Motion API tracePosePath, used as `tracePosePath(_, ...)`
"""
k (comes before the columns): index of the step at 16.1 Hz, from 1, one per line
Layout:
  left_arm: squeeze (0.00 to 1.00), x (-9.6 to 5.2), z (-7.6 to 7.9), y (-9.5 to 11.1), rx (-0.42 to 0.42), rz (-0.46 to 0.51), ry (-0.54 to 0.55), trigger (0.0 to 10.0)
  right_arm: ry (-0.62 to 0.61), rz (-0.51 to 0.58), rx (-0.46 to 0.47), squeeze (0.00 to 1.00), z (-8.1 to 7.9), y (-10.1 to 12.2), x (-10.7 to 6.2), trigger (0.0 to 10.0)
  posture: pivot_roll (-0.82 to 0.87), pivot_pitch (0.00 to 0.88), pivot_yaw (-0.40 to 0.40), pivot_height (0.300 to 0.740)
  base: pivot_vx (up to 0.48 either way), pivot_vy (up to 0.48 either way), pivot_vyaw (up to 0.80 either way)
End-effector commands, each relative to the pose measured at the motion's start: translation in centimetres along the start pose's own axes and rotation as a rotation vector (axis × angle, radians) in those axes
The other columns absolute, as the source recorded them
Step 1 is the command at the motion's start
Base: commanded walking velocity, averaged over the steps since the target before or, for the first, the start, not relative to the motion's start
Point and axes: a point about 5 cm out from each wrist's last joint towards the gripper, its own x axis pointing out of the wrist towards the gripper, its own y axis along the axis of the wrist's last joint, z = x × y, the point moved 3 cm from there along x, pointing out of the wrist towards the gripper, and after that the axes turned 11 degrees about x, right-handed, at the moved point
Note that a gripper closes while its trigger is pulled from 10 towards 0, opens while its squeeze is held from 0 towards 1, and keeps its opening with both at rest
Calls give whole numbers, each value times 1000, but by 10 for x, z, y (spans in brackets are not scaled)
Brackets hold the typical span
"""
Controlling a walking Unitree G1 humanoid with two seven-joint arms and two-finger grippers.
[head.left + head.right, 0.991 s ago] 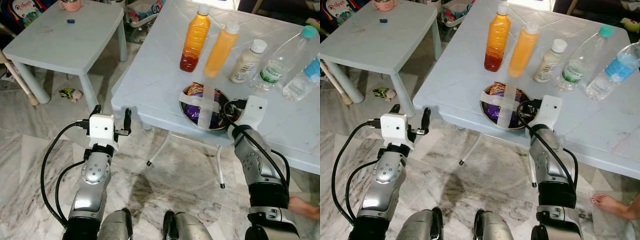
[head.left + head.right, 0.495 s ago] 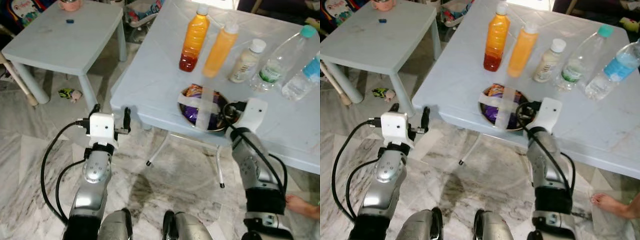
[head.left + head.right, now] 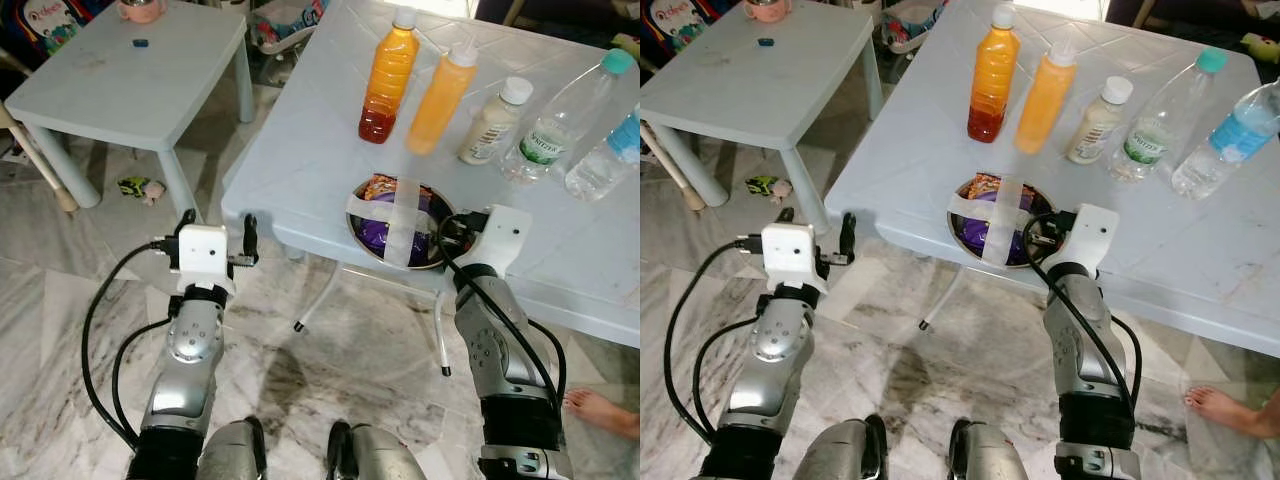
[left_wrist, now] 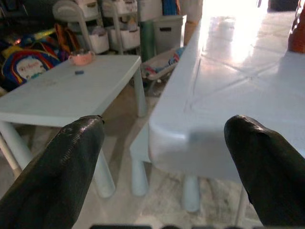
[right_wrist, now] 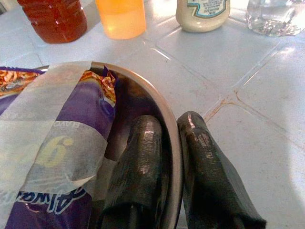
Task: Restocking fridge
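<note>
Left eye view has my left gripper (image 3: 218,222) hanging spread and idle off the counter (image 3: 300,130) edge, while my right gripper (image 5: 167,167) pinches the rim of the steel bowl (image 5: 174,143) near the front edge, one finger inside, one outside. Stiff, thin and likely slick, the bowl should carry best by that rim kept level, its purple snack packet (image 3: 385,222) light under crossed tape. Behind stand an orange juice bottle (image 3: 387,72), squeeze bottle (image 3: 438,96), white dressing bottle (image 3: 494,121) and two water bottles (image 3: 560,115), near enough to topple.
</note>
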Motion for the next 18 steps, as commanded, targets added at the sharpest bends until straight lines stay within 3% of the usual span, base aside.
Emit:
tracePosePath(1, 0, -3, 5, -8, 6, -30, -14, 10000, -26, 17, -8, 0, 10, 2, -2, 10000, 14, 104, -34, 740, -274, 0, 0)
tracePosePath(11, 0, -4, 4, -13, 2, -43, -7, 10000, -8, 35, -41, 0, 13, -1, -1, 9961, 30, 58, -55, 740, -294, 0, 0)
tracePosePath(12, 0, -4, 3, -14, 2, -44, -7, 10000, -3, 39, -36, 0, 12, -1, 0, 0, 32, 51, -56, 740, -304, 0, 0)
tracePosePath(13, 0, -4, 4, -14, 2, -45, -7, 10000, 2, 39, -38, 0, 11, 0, 1, 3098, 34, 46, -56, 740, -304, 0, 0)
tracePosePath(14, 0, -5, 4, -15, 1, -47, -8, 10000, 11, 38, -43, 0, 9, -1, 2, 10000, 34, 40, -57, 740, -300, 0, 0)
tracePosePath(18, 0, -6, 6, -17, 4, -45, -18, 10000, 68, 37, -48, 0, 1, -2, 2, 10000, 35, 17, -55, 740, -298, 0, 0)
